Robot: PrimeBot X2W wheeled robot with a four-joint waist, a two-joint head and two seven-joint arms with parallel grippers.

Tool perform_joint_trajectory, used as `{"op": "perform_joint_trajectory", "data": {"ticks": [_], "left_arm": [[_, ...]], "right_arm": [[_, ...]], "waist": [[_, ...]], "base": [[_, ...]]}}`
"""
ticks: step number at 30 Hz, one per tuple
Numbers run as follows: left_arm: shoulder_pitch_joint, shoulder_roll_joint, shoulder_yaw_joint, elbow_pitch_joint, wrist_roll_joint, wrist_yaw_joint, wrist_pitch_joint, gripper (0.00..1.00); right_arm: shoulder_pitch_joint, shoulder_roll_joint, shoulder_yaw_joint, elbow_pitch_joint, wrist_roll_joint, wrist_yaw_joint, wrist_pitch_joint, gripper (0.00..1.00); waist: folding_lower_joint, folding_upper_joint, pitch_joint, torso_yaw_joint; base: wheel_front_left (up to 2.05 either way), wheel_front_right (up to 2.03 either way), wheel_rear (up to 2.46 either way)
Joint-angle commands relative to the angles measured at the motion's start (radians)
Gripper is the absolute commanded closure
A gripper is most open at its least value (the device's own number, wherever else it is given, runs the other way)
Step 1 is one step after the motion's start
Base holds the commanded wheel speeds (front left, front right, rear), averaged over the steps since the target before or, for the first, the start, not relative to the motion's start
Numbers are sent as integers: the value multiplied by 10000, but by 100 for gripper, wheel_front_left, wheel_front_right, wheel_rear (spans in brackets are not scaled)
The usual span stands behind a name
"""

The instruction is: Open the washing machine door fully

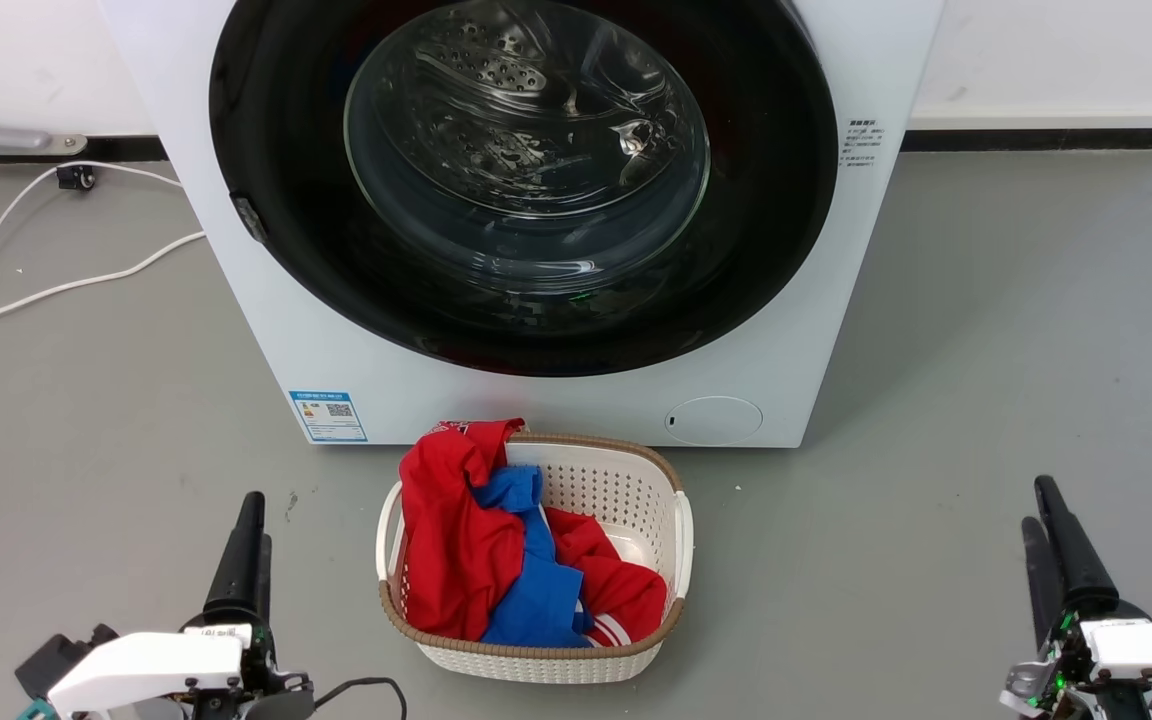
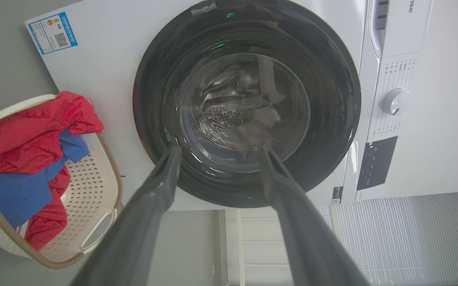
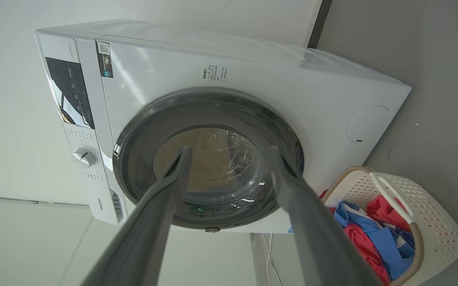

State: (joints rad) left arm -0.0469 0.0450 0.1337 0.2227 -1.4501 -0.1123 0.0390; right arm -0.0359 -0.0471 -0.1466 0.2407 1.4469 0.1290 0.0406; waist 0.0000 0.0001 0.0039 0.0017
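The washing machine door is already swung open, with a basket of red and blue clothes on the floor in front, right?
No: the washing machine door is shut, flush against the white machine body, as the head view shows. The basket of red and blue clothes does sit in front.

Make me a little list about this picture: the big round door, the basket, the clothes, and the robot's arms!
washing machine door: shut, flat against the white machine
left end effector: open, empty, apart from the door
right end effector: open, empty, apart from the door
basket: white, on the floor in front of the machine
clothes: red and blue, in the basket, red draped over its rim
cable: white, on the floor at the left
task: door not yet touched
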Motion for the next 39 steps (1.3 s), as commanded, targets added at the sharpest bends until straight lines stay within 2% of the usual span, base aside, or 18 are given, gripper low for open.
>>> {"op": "perform_joint_trajectory", "data": {"ticks": [1,15,22,29,39], "left_arm": [[-111,31,51,-293,303,58,-91,0],[208,39,-499,-1318,3777,1054,-665,0],[347,43,-809,-1587,5319,1267,-924,0],[476,155,-1131,-1745,6626,1479,-1168,0],[623,456,-1655,-1955,8024,1948,-1479,0]], "right_arm": [[-114,-34,-56,-287,-337,14,-89,0],[265,-37,139,-1575,-4092,16,-668,0],[477,-39,331,-2018,-5839,17,-927,0],[681,-40,454,-2258,-7468,18,-1170,0],[920,-42,491,-2593,-9124,20,-1492,0]], "waist": [[0,-1,0,2],[0,-1,6,26],[0,-1,-7,35],[0,-1,-18,41],[0,-1,-16,59]], "base": [[0,0,0],[0,0,0],[0,0,0],[0,0,0],[0,0,0]]}}
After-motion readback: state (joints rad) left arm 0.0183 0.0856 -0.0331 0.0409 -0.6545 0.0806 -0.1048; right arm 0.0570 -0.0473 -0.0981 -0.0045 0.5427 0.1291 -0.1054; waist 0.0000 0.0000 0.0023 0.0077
